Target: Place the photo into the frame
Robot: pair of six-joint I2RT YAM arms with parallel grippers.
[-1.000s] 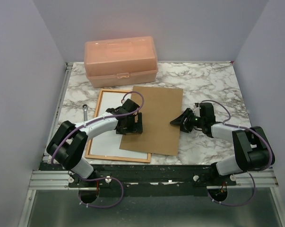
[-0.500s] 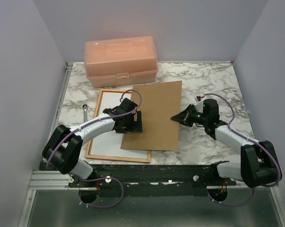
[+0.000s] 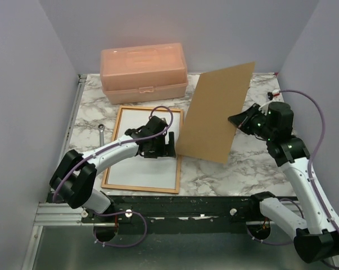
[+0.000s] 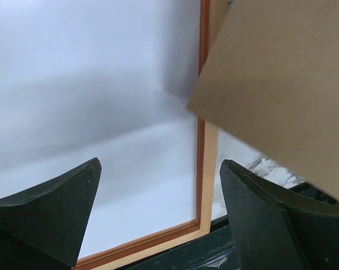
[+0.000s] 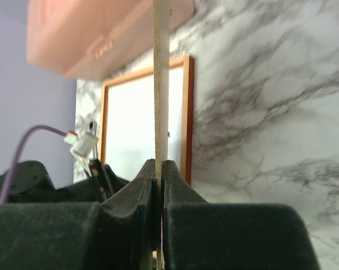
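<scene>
White panel: thin rectangular sheet, showing a plain, smooth white side upward; it is lying flat inside the frame (image 3: pixel 140 188), filling its opening.
Frame: narrow wooden rectangle, reddish-brown along the inner lip and paler tan outside, lying flat on the marble-patterned table (image 3: pixel 242 163).
Photo: flat, stiff rectangle, its matte brown back showing; it is standing tilted up on edge at the frame's right side, its lower corner hanging over the frame's right rail.
Right gripper (image 3: pixel 236 121): its black padded jaws are clamping the photo's thin edge between them, right of the frame.
Left gripper (image 3: pixel 161 149): it is hovering over the frame's right half, jaws spread wide and gripping nothing; whether the tips are touching the white sheet I cannot tell.
Box (image 3: pixel 144 70): peach translucent plastic, rounded lid with a front latch, sitting just behind the frame.
Small metal tool (image 3: pixel 102 131): slim and shiny, lying just left of the frame.
</scene>
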